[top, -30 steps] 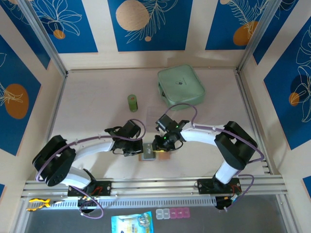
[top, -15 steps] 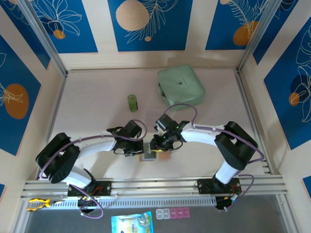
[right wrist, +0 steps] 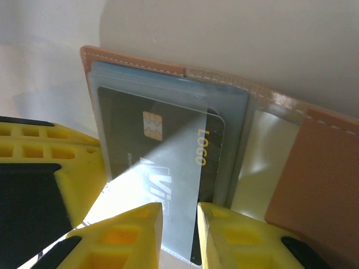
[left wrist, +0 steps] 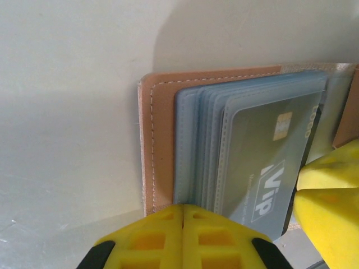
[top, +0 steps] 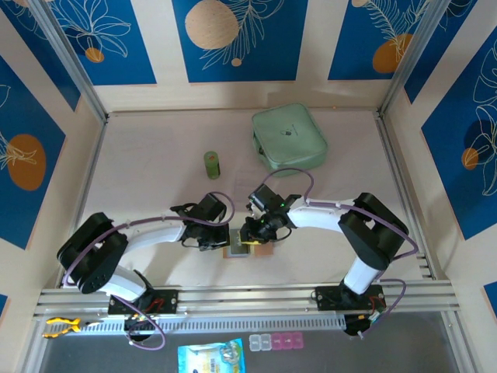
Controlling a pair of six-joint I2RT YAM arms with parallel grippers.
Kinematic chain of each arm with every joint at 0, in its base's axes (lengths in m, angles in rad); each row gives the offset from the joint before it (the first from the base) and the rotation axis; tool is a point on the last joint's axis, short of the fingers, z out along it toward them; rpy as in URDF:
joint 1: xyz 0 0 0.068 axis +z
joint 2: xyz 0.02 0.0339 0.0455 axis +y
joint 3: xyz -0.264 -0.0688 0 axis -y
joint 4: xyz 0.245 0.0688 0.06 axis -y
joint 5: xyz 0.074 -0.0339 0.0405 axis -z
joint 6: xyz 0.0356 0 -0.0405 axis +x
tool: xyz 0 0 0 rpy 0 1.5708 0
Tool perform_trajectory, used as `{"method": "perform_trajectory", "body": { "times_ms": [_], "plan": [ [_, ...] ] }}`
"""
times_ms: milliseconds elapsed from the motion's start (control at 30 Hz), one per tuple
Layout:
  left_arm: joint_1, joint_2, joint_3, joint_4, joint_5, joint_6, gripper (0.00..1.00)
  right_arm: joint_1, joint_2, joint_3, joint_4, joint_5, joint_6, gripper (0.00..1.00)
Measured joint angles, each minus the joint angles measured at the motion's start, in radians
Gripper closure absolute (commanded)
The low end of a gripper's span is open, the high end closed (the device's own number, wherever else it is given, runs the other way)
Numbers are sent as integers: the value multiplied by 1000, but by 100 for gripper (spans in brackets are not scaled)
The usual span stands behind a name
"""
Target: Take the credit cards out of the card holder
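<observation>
Holder [top: 235, 251] lies open on the table [top: 155, 186], low centre of the top view, between the two gripper heads. In the wrist views a dark card [right wrist: 162, 140] with chip and "LOGO" print sits in the front clear sleeve [right wrist: 230, 112]. More bluish sleeves are stacked behind it, contents unreadable.

Left gripper [left wrist: 183, 216] is clenched, fingers pressed together, tips at the holder's bottom edge in the left wrist view, nothing between them.

Right gripper [right wrist: 179, 218] has its fingers a narrow gap apart, bottom centre of its view, straddling the card's near edge. Can't tell if it's pinching card or sleeve.

Green case [top: 288, 138] sits upper centre, well apart.
</observation>
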Motion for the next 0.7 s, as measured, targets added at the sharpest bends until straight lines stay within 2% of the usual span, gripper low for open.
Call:
{"method": "perform_trajectory", "body": {
  "times_ms": [300, 700],
  "plan": [
    [0, -1, 0, 0, 0, 0, 100, 0, -24, 1, -61, 61, -4, 74],
    [0, -37, 27, -52, -1, 0, 100, -6, -104, -14, -51, 63, -3, 72]
  ]
}}
